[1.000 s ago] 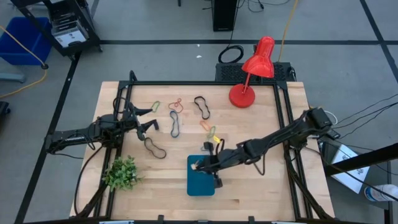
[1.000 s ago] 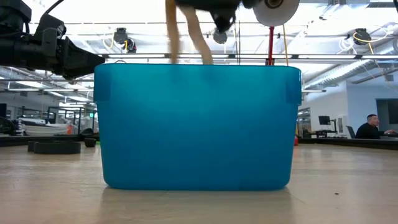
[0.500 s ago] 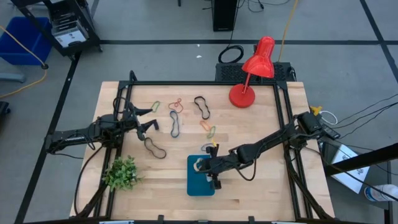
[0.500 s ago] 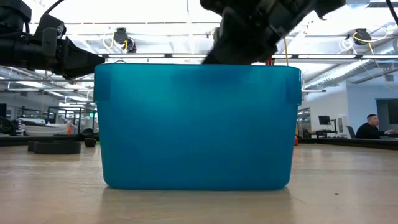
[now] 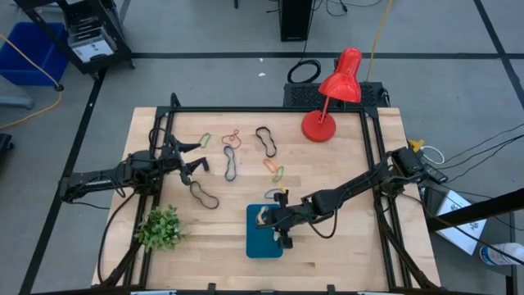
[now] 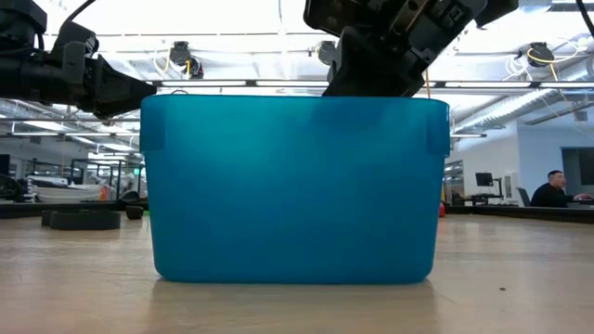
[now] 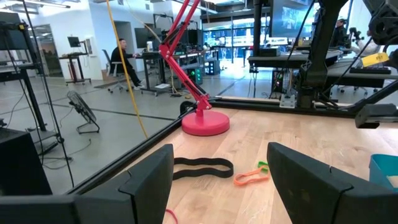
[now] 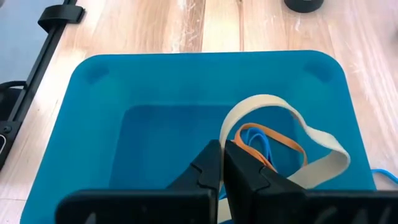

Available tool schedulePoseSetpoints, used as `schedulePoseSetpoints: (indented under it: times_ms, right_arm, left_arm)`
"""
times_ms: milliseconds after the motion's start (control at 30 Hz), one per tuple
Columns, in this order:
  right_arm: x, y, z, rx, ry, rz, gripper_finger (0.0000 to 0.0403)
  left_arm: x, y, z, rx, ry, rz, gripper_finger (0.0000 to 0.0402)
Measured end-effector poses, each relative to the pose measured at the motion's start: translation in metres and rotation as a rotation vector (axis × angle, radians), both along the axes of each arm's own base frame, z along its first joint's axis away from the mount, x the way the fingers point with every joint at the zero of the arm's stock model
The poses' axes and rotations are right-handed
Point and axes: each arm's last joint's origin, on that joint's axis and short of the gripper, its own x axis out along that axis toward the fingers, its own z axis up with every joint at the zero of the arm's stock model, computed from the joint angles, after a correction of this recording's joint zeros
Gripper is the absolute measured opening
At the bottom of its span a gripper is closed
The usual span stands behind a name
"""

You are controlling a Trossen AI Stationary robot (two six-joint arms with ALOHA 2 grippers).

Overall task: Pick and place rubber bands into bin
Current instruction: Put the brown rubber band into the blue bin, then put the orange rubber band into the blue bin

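A: Right gripper point(image 8: 222, 163) is hanging over the bin point(image 8: 81, 118), lower centre of the high view. Jaws are pressed together on a tan band point(image 8: 298, 134).

B: Where's the loop lying?

A: Trailing away from the tips into the bin, over an orange band point(image 8: 283, 138) and a blue band point(image 8: 258, 138) on the floor.

B: Left gripper point(image 5: 190, 156)?

A: Waiting partly open at mid-left, nearer the loose bands point(image 5: 232, 164) at upper centre.
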Motion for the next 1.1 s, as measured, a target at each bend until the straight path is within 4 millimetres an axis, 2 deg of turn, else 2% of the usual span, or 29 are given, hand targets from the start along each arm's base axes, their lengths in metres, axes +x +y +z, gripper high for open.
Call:
schedulePoseSetpoints:
  times_ms: [433, 567, 867, 1100]
  right_arm:
    - [0.0, 0.0, 0.0, 0.015, 0.005, 0.002, 0.0015]
    - [0.0, 0.002, 0.0, 0.074, 0.024, 0.064, 0.0044]
    - [0.0, 0.001, 0.0, 0.074, 0.024, 0.062, 0.0127]
    - [-0.003, -0.006, 0.014, 0.079, 0.012, 0.048, 0.0159]
  left_arm:
    - [0.0, 0.0, 0.0, 0.0, 0.0, 0.0, 0.0267]
    - [0.0, 0.0, 0.0, 0.0, 0.0, 0.0, 0.0267]
    - [0.0, 0.0, 0.0, 0.0, 0.0, 0.0, 0.0267]
    - [0.0, 0.0, 0.0, 0.0, 0.001, 0.0, 0.0267]
